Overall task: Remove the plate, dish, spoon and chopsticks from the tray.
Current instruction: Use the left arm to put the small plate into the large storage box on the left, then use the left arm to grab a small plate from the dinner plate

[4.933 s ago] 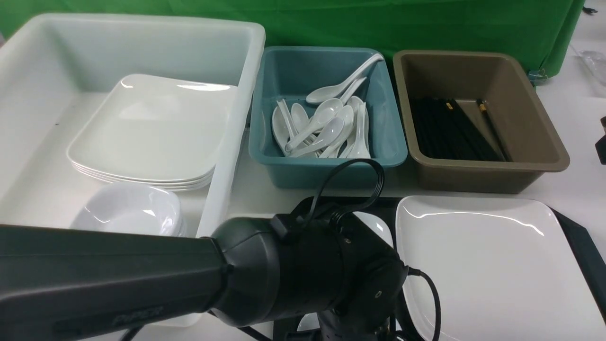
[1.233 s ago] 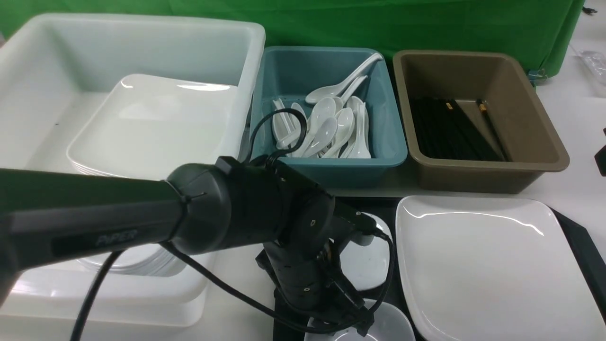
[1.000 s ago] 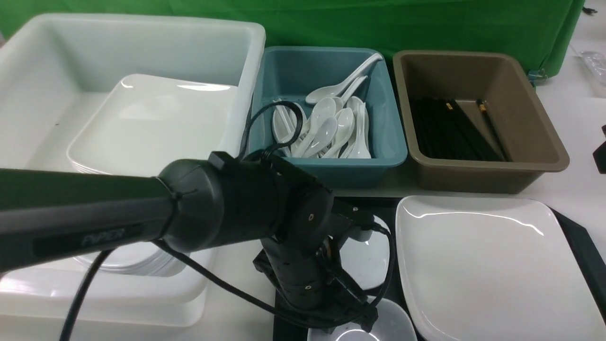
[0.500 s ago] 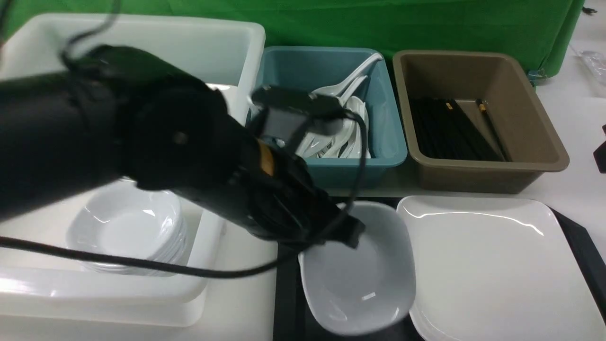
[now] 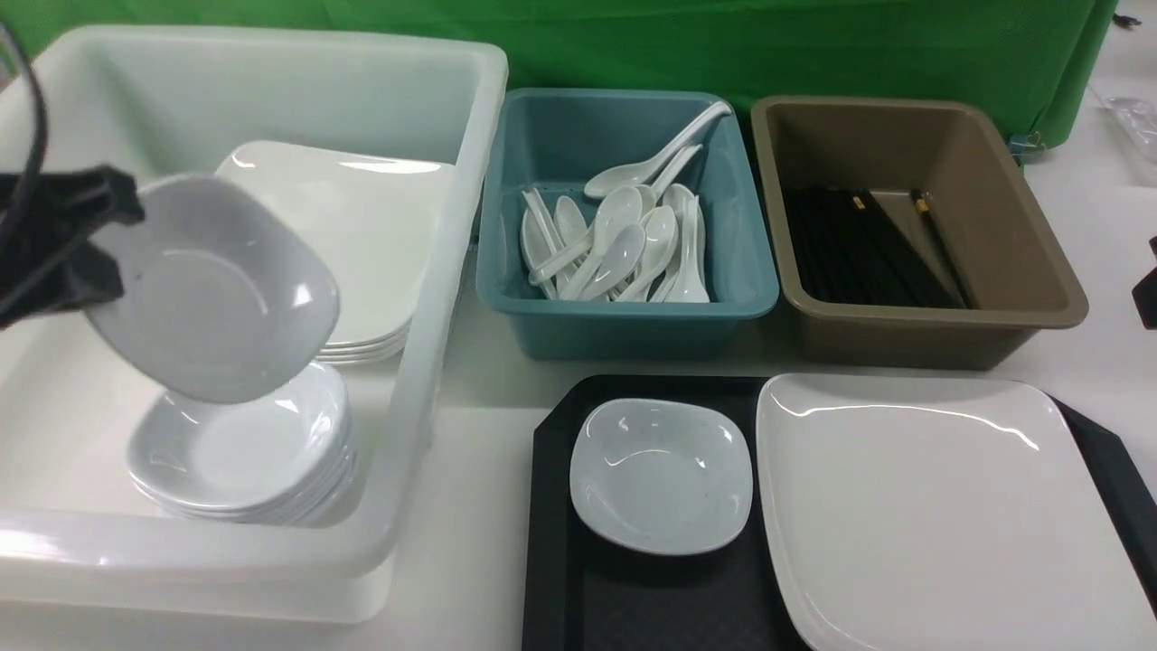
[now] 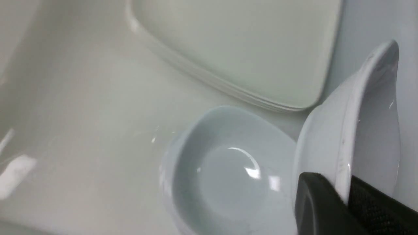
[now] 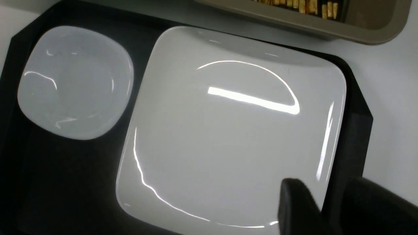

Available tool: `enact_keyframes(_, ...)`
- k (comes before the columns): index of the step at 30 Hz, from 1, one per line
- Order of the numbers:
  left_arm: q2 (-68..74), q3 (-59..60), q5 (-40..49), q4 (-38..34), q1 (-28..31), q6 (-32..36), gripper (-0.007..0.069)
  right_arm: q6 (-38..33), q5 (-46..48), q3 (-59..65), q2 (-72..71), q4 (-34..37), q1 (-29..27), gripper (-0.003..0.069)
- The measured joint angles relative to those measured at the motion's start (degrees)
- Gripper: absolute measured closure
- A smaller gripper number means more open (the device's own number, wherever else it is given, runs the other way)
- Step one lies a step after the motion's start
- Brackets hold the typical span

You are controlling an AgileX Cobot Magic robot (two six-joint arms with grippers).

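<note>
Our left pincer (image 6: 346,202) is clenching 1 rim of the small deep glossy white dish (image 5: 217,289), tilted above stacked white dishes (image 5: 244,452); it could slip and clatter. Our right pincer (image 7: 329,209) is gripping nothing.

Bright, diffuse overhead light filling all views, arc-shaped glare running across the plate (image 5: 949,524) at four o'clock, shadows falling soft and faint, held dish (image 5: 212,289) at nine o'clock softening slightly, left wrist view reading hazy, right gripper (image 7: 323,186) blurring close to its lens.
</note>
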Motion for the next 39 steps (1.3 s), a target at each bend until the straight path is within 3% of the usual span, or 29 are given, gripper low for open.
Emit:
enact_keyframes(4,1.3,8.7,-6.3,-8.8,4.1,4.6,0.0603,0.0,-0.5,0.0,0.0,0.0,0.0,0.0419)
enact_keyframes(9,3.6,11.9,-9.1,-10.7,4.6,9.4,0.0545,0.0,-1.0,0.0,0.0,0.0,0.0,0.0419)
enact_keyframes(12,4.6,12.0,-10.4,-9.7,4.6,10.3,0.0391,0.0,-1.2,0.0,0.0,0.0,0.0,0.0419)
enact_keyframes(13,4.6,11.9,-10.4,-9.7,4.6,10.3,0.0391,0.0,-1.2,0.0,0.0,0.0,0.0,0.0419)
enact_keyframes(18,4.4,4.0,-4.3,-0.5,4.6,10.1,0.0127,0.0,-0.1,0.0,0.0,0.0,0.0,0.0419)
enact_keyframes(21,4.0,-3.2,-0.5,-0.3,4.0,10.8,0.0074,0.0,0.1,0.0,0.0,0.0,0.0,0.0419)
enact_keyframes(25,4.2,-10.1,2.1,-4.1,-1.1,15.3,0.0125,0.0,0.1,0.0,0.0,0.0,0.0,0.0419)
enact_keyframes(28,6.8,-14.9,2.3,-6.1,-13.9,15.7,0.0335,0.0,-0.2,0.0,0.0,0.0,0.0,0.0419)
enact_keyframes(29,8.6,-16.1,2.6,-5.8,-18.6,15.7,0.0452,0.0,-0.4,0.0,0.0,0.0,0.0,0.0419)
enact_keyframes(32,13.5,-18.1,3.1,-3.5,-27.6,14.8,0.0571,0.0,-0.5,0.0,0.0,0.0,0.0,0.0419)
enact_keyframes(36,23.8,-21.6,4.0,1.7,-36.7,12.1,0.0602,0.0,-0.5,0.0,0.0,0.0,0.0,0.0419)
enact_keyframes(39,31.1,-25.1,4.8,3.8,-40.0,11.7,0.0557,0.0,-0.6,0.0,0.0,0.0,0.0,0.0419)
